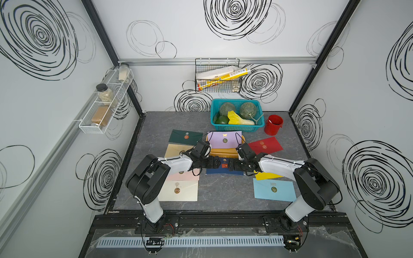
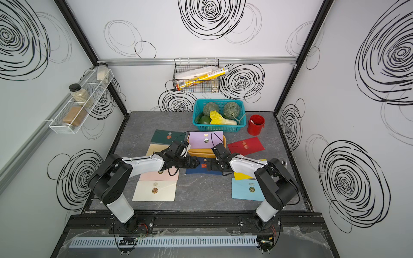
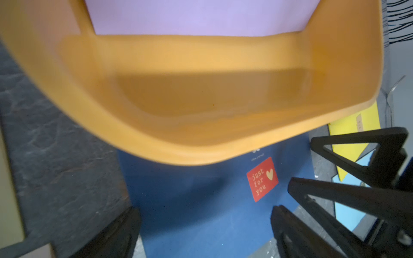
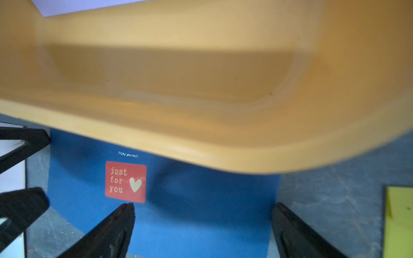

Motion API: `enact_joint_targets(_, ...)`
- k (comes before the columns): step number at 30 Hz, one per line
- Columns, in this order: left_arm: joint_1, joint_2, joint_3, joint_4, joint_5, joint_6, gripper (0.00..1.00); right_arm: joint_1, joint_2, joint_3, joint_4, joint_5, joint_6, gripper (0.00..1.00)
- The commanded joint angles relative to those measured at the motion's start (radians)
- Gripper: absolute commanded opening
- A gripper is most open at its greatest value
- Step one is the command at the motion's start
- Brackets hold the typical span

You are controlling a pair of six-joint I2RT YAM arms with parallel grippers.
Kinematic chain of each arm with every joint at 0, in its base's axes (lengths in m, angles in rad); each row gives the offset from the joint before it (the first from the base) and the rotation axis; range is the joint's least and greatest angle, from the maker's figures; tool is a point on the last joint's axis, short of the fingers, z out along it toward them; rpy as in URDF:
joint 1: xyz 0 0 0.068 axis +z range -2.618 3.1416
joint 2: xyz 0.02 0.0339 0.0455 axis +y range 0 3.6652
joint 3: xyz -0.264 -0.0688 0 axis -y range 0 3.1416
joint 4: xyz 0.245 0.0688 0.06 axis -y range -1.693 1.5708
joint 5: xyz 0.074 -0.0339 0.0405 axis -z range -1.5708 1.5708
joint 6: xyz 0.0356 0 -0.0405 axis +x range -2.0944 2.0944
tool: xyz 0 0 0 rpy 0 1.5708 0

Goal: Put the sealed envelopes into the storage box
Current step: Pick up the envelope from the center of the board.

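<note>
Your storage box [image 1: 224,153] is a shallow mustard-yellow tub with rounded corners. It sits at the middle of the frame in both top views, its long axis running left to right across the desk [image 1: 223,196]. A lilac envelope [image 1: 224,139] with a round seal covers its far half, long side parallel to the box. It does not lie flat inside but props on the rim. Just below the box in the frame lies the navy envelope [image 1: 223,172], also lengthwise across, showing a red square sticker [image 4: 125,182] that reads "just for you". The left pincer [image 1: 218,162] and the right pincer [image 1: 232,166] face each other over it, each spread apart and empty, and they cover its two ends. The pink envelope [image 1: 185,177] is mostly hidden under the left arm, and the yellow envelope [image 1: 268,175] is partly hidden under the right. Both wrist views show the box blurred.
</note>
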State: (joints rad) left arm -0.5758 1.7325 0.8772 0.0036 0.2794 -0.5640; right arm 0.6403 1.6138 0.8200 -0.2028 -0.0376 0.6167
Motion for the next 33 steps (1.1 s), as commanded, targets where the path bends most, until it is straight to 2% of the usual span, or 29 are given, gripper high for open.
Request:
enact_joint_targets(1,-0.012,0.01,-0.054,-0.016,0.086,-0.025,0.98,0.002,0.02,-0.041,0.031,-0.131,0.004,1.0)
enact_joint_targets(9,-0.019,0.006,-0.092,0.013,0.121,-0.014,0.98,0.004,-0.052,-0.1,0.124,-0.236,0.067,1.0)
enact_joint_targets(15,-0.036,-0.062,-0.152,0.031,0.145,-0.03,0.99,0.003,-0.15,-0.176,0.19,-0.28,0.12,1.0)
enact_joint_targets(22,-0.07,-0.04,-0.125,0.006,0.123,-0.015,0.99,0.003,-0.102,-0.209,0.245,-0.333,0.112,1.0)
enact_joint_targets(25,-0.077,-0.031,-0.121,0.005,0.119,-0.028,0.99,0.003,-0.077,-0.21,0.278,-0.376,0.117,0.95)
enact_joint_targets(33,-0.077,-0.061,-0.131,0.029,0.165,-0.048,0.99,0.004,-0.079,-0.218,0.232,-0.38,0.08,0.94)
